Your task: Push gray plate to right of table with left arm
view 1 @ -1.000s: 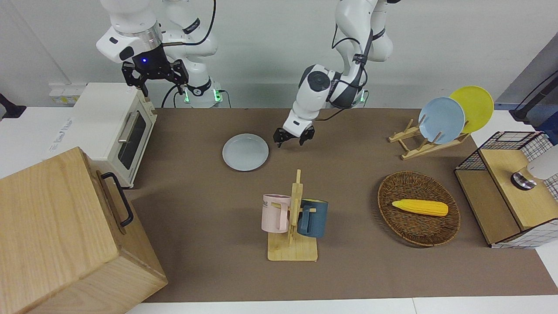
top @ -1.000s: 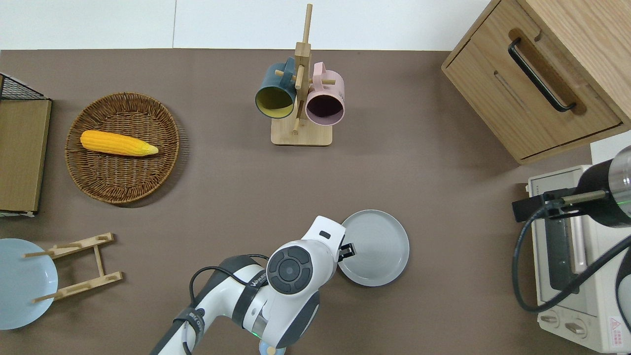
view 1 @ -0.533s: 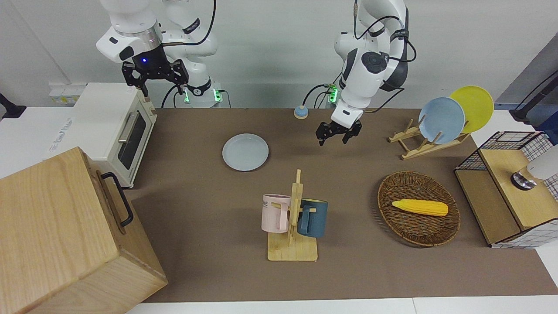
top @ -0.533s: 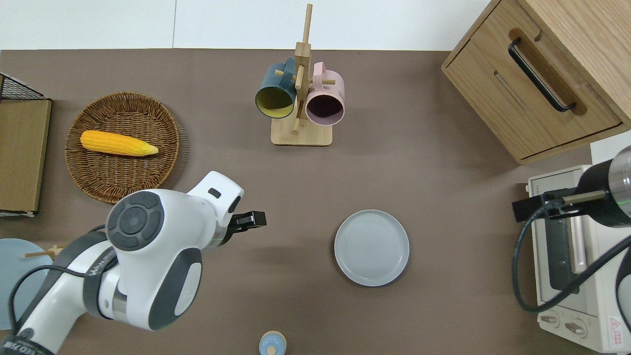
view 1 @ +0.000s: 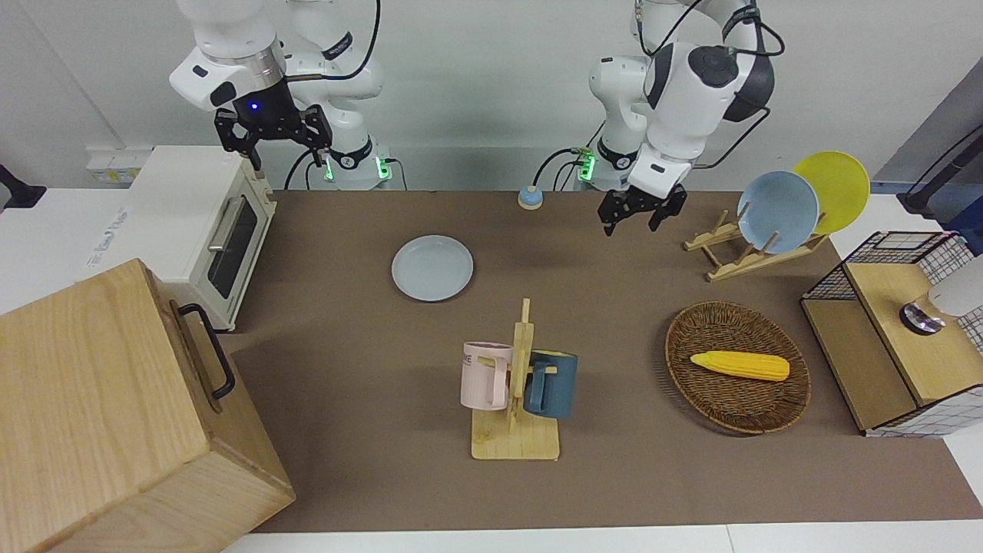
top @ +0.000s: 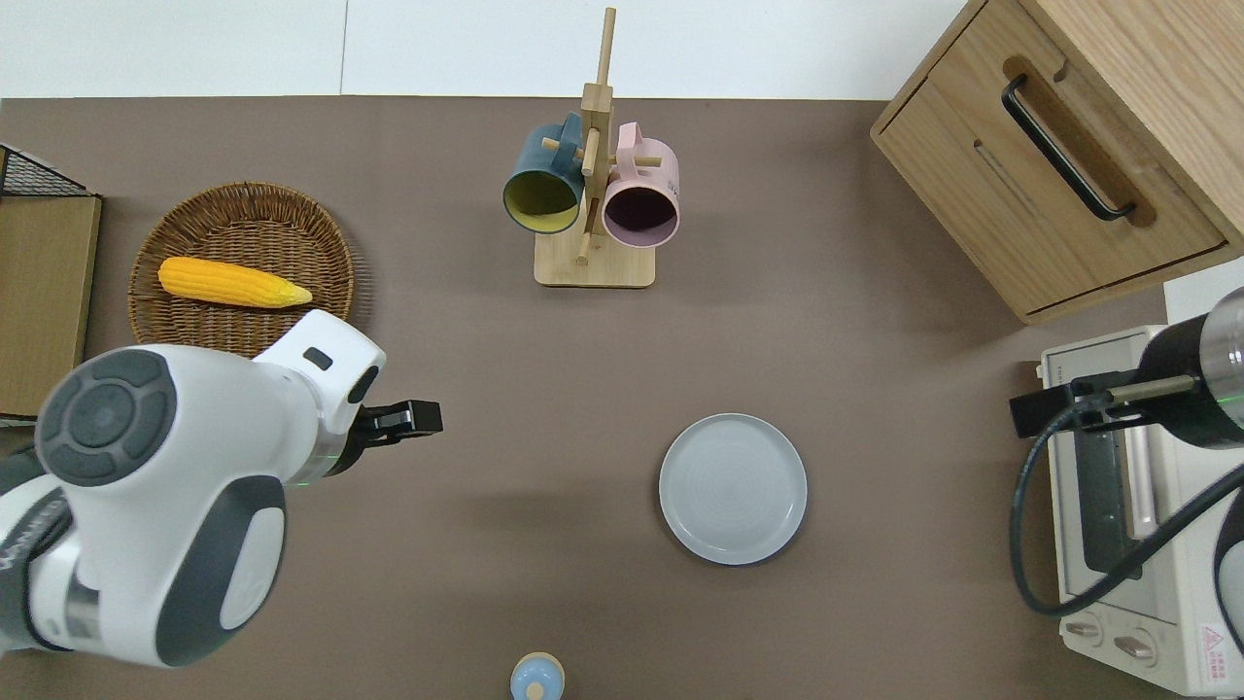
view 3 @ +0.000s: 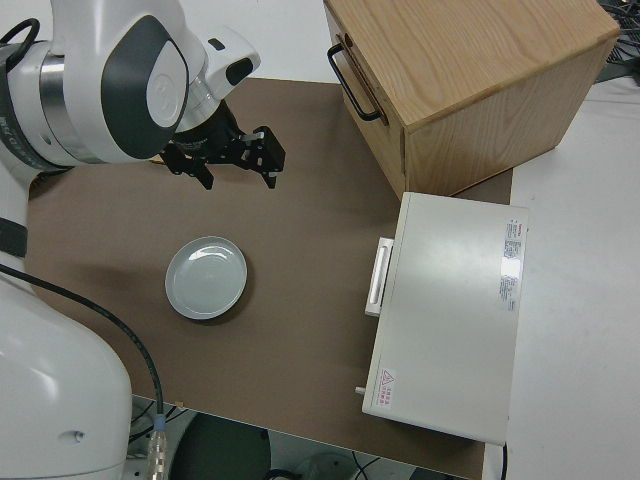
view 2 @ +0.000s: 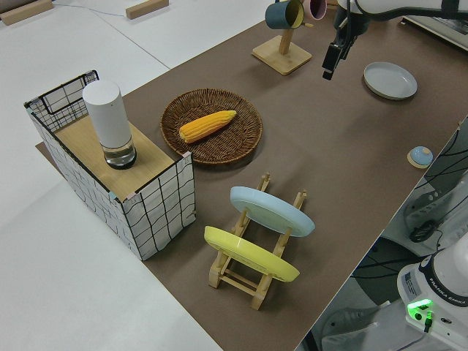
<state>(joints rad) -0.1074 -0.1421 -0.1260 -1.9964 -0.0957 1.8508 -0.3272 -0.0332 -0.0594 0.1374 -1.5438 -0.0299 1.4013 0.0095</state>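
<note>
Overhead view shows the gray plate lying flat on the brown table, nearer to the robots than the mug rack and between the table's middle and the toaster oven at the right arm's end. It looks like a stiff, hard dinner plate with a low raised rim and a smooth underside, so it would probably slide easily over the mat yet could chip if struck or pushed off an edge. For a push there is no need to grasp it; the best contact is likely the rim on the side toward the left arm's end, low down and in line with the plate's centre so it travels straight instead of spinning away. The left gripper hangs in the air over bare mat near the wicker basket, well apart from the plate, its jaws parted a little and holding nothing. The right gripper is parked, its jaws spread wide and empty.
</note>
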